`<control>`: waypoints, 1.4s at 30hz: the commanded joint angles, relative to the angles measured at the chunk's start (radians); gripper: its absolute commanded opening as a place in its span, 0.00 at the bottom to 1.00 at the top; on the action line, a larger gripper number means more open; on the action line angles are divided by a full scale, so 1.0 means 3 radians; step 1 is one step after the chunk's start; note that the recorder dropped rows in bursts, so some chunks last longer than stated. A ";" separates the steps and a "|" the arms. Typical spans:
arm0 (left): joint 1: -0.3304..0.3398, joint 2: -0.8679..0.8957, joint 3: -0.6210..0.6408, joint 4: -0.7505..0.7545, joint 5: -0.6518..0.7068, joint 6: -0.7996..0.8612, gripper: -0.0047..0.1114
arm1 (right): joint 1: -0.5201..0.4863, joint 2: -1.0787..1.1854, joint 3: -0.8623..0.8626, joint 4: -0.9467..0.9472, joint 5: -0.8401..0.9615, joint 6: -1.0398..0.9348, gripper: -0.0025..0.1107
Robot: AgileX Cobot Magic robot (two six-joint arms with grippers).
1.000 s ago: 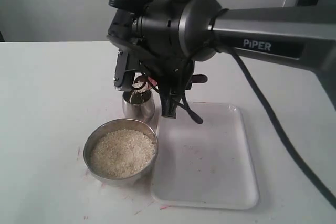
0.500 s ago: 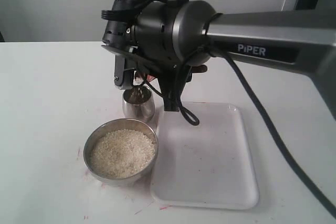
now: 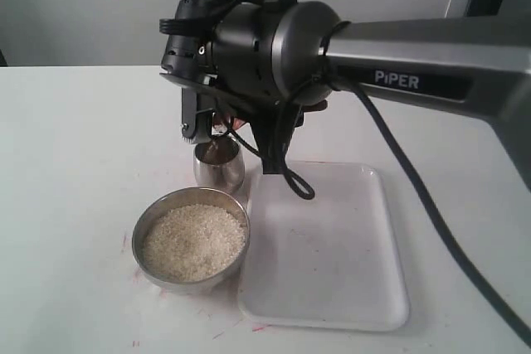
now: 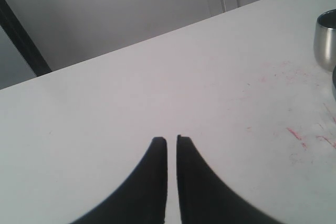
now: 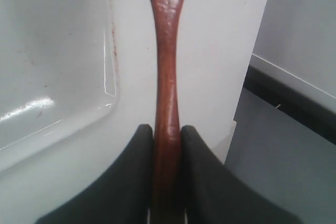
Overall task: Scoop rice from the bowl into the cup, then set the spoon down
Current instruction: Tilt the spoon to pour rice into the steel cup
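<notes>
The matte white worktop (image 3: 66,163) carries faint red smudges (image 4: 294,132), plain in the left wrist view and only faint beside the bowl in the exterior view. The left fingers (image 4: 149,182) are two black, curved, tapering blades, clenched almost together with a thin slit between them and nothing in it. They hover over bare worktop and do not appear in the exterior view.

Near the front left stands the bowl (image 3: 138,234), wide, round, brushed steel with a dull sheen. It is heaped nearly to the rim with rice (image 3: 192,242), a grainy off-white mass. Just beyond it, farther back, sits the cup (image 3: 218,170), small, rounded and mirror-bright. The left wrist view cuts the cup off at the frame edge. Its mouth is crowded by the wrist above, so its contents cannot be made out.

The bulky black-and-grey right arm (image 3: 265,47) hangs over the cup and hides most of the spoon (image 5: 167,103) from the exterior view. The right wrist view shows the smooth, reddish-brown wooden handle, slim and widening at the far end, where the frame crops it. The right fingers (image 5: 131,182) are black and rounded and pinch that handle from both sides.

To the right lies a glossy white rectangular tray (image 3: 332,288) with rounded corners, close beside the bowl.
</notes>
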 commanded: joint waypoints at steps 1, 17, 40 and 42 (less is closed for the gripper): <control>-0.0003 -0.0003 -0.0019 -0.0037 -0.0020 -0.0005 0.16 | 0.0040 0.0001 -0.0018 -0.0099 0.0010 -0.0079 0.02; -0.0003 -0.0003 -0.0019 -0.0037 -0.0020 -0.0005 0.16 | 0.0106 0.0001 -0.0018 -0.0432 0.0010 -0.0337 0.02; -0.0003 -0.0003 -0.0019 -0.0037 -0.0020 -0.0005 0.16 | 0.0106 -0.0006 -0.0018 -0.0352 0.0010 0.0684 0.02; -0.0003 -0.0003 -0.0019 -0.0037 -0.0020 -0.0005 0.16 | 0.0106 -0.0044 -0.0018 -0.0181 0.0010 0.0886 0.02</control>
